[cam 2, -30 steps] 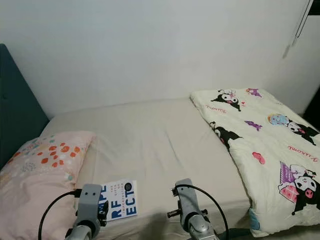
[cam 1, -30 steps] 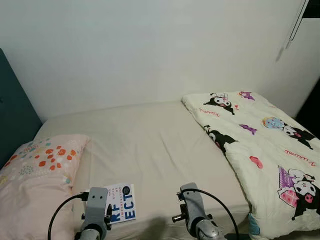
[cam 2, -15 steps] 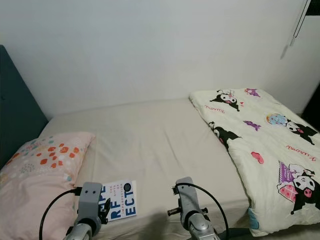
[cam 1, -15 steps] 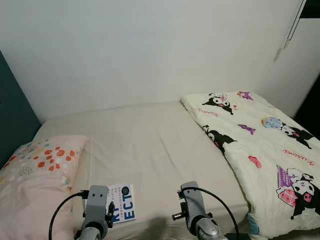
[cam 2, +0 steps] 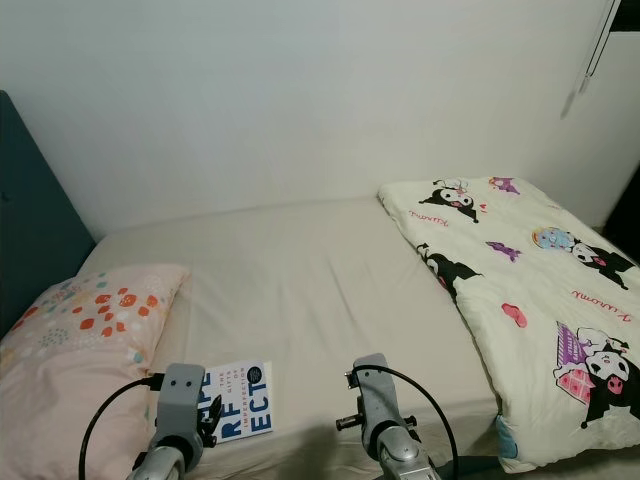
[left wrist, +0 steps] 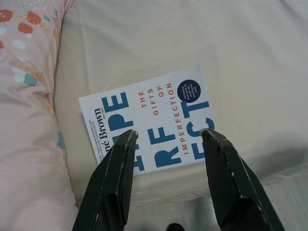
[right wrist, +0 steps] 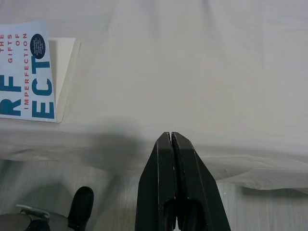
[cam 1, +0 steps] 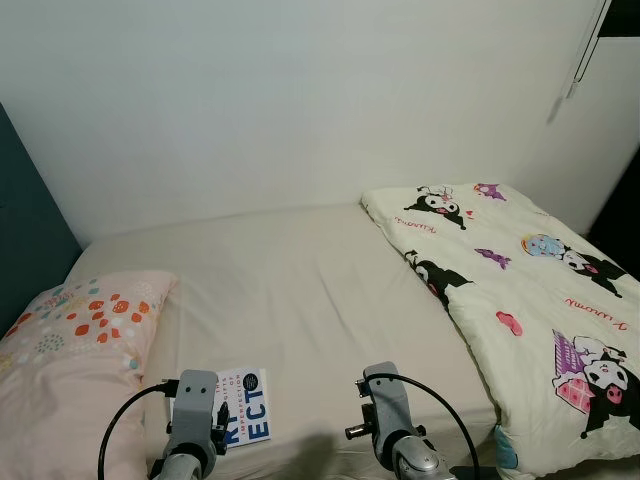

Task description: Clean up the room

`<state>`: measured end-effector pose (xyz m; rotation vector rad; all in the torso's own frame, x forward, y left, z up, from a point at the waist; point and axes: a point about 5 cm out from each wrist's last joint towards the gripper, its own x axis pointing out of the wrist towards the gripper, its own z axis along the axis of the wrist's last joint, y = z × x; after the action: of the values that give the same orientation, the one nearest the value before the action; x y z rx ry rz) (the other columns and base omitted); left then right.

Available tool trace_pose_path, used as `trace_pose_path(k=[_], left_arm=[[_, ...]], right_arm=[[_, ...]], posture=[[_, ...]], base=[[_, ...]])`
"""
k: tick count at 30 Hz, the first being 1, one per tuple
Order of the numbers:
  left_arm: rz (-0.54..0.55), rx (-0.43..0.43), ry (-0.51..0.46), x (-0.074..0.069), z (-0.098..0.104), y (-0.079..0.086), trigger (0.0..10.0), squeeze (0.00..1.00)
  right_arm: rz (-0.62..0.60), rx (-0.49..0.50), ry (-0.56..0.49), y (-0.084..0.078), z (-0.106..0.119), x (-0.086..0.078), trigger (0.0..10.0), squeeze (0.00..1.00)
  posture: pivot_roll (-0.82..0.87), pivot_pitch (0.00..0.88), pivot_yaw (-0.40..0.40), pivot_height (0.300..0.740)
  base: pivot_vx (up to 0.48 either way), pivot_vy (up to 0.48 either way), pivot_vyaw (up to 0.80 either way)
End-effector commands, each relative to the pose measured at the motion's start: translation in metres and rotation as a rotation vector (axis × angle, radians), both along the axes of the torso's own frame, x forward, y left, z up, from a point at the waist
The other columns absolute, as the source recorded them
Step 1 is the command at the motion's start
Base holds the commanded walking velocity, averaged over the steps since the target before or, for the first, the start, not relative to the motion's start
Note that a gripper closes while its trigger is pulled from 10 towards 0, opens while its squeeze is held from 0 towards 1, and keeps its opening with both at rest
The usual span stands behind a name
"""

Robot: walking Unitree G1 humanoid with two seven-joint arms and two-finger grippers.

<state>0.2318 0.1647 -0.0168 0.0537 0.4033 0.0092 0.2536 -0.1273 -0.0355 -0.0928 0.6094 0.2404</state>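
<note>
Left end effector (left wrist: pixel 166 139) spread over book (left wrist: pixel 149 125), bed (cam 1: pixel 300 290) edge

I see the bed (cam 1: pixel 300 290) filling the middle of the frame, against the wall (cam 1: pixel 280 100) behind it. A pillow (cam 1: pixel 65 350) lies at lower left, a book (cam 1: pixel 245 405) just beside it at lower centre on the sheet. A quilt (cam 1: pixel 520 300) covers the right side. The headboard (cam 1: pixel 25 220) stands at far left.

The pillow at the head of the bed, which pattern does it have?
The pale pink pillow carries orange, red and teal dots and petals, seen best in the right eye view.
</note>
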Motion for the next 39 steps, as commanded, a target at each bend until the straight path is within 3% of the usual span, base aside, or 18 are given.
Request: trace_pose_path(k=[1, 31, 36, 39], left_arm=[[-0.005, 0.004, 0.003, -0.001, 0.0, -0.002, 10.0, 0.0], [-0.021, 0.011, -0.004, -0.005, 0.0, -0.001, 10.0, 0.0], [-0.03, 0.022, 0.009, -0.007, -0.002, -0.001, 10.0, 0.0], [-0.066, 0.055, 0.06, -0.01, -0.011, -0.002, 10.0, 0.0]], right_arm=[[-0.014, 0.02, -0.012, 0.001, 0.003, 0.004, 10.0, 0.0], [0.016, 0.003, -0.019, 0.003, 0.002, 0.002, 10.0, 0.0], [0.018, -0.002, -0.008, 0.003, 0.001, 0.0, 10.0, 0.0], [0.04, -0.05, 0.067, 0.001, -0.008, -0.006, 10.0, 0.0]], posture=[[-0.03, 0.0, 0.004, 0.732], [-0.02, 0.0, 0.005, 0.732], [-0.02, 0.0, 0.004, 0.732], [-0.02, 0.0, 0.002, 0.732]], base=[[0.0, 0.0, 0.0], [0.0, 0.0, 0.0], [0.0, 0.0, 0.0], [0.0, 0.0, 0.0]])
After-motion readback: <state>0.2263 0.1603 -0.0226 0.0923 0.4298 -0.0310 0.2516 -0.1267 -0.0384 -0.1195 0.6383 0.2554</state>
